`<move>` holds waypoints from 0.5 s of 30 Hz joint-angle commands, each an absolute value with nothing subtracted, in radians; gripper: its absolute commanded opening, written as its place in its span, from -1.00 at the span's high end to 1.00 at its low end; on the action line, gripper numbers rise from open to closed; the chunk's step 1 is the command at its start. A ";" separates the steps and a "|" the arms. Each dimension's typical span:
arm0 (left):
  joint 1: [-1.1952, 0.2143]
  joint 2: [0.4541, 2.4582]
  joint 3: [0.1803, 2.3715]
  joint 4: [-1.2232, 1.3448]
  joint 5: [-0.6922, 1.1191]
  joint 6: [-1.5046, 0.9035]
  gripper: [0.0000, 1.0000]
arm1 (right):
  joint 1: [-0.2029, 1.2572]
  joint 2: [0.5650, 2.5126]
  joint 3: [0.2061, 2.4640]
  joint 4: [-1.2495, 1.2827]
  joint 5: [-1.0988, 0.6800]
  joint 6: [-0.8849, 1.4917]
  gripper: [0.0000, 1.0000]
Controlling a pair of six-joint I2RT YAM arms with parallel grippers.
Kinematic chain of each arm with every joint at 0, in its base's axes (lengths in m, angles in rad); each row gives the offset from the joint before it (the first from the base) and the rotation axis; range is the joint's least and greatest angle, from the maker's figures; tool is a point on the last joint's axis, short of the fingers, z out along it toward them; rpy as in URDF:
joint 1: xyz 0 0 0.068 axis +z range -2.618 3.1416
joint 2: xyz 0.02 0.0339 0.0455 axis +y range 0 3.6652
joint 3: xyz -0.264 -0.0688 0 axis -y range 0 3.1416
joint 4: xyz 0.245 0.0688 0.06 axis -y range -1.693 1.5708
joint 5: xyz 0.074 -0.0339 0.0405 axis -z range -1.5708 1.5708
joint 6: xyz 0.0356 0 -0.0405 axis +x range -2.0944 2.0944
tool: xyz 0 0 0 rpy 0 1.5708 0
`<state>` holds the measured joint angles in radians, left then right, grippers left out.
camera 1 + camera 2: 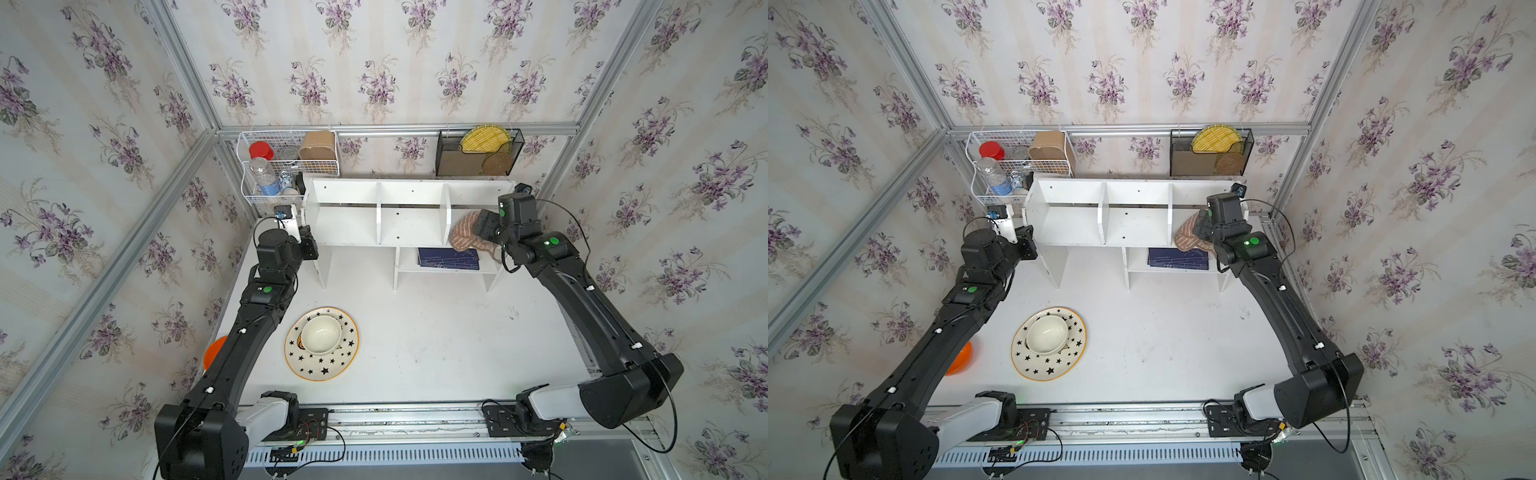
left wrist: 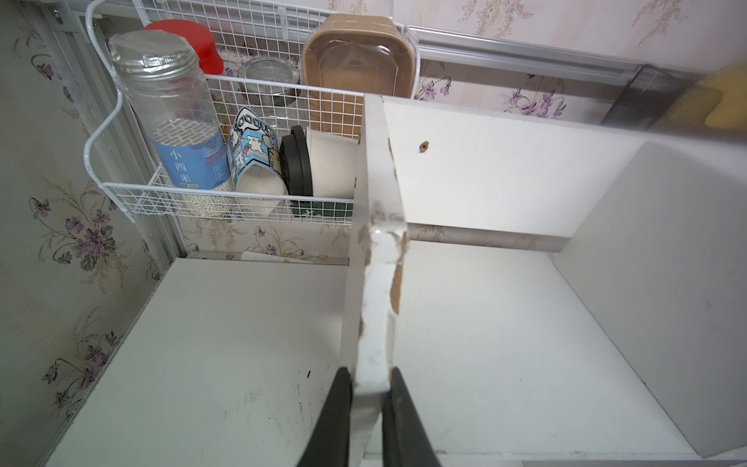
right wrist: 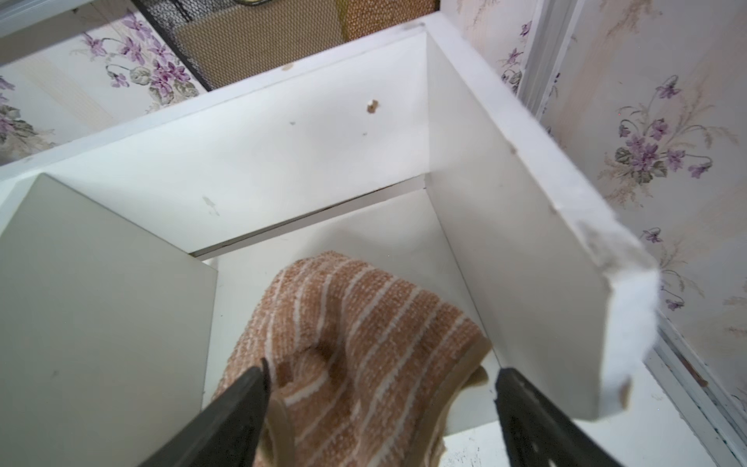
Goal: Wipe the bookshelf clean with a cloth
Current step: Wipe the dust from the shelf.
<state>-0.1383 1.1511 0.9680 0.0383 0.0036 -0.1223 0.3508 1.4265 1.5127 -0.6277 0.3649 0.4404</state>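
Floral wallpaper walls in a white surface [image 1: 436,345], with the bookshelf [image 1: 411,226] standing at its back. The right fingers [image 3: 238,408] are spread wide and released. The cloth [image 3: 364,343] is bunched between them; one finger seems to brush its fold, but nothing is pinched. The cloth sits at the front of the right-hand compartment, partly drooping over the shelf edge toward a dark blue book [image 1: 448,258] below, a loose heap that likely needs a fresh grip before wiping. The left fingers [image 2: 335,420] are clenched on the front edge of the bookshelf's left end panel, apparently to steady the unit against the push of wiping.
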 commanded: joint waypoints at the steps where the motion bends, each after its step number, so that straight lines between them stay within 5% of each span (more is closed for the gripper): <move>1: -0.140 1.149 0.967 -0.017 0.074 -0.175 1.00 | 0.352 1.467 1.515 -0.628 0.311 0.459 -0.95; 15: -0.140 1.145 0.968 -0.017 0.073 -0.176 1.00 | 0.419 1.501 1.379 -0.652 0.406 0.493 -0.82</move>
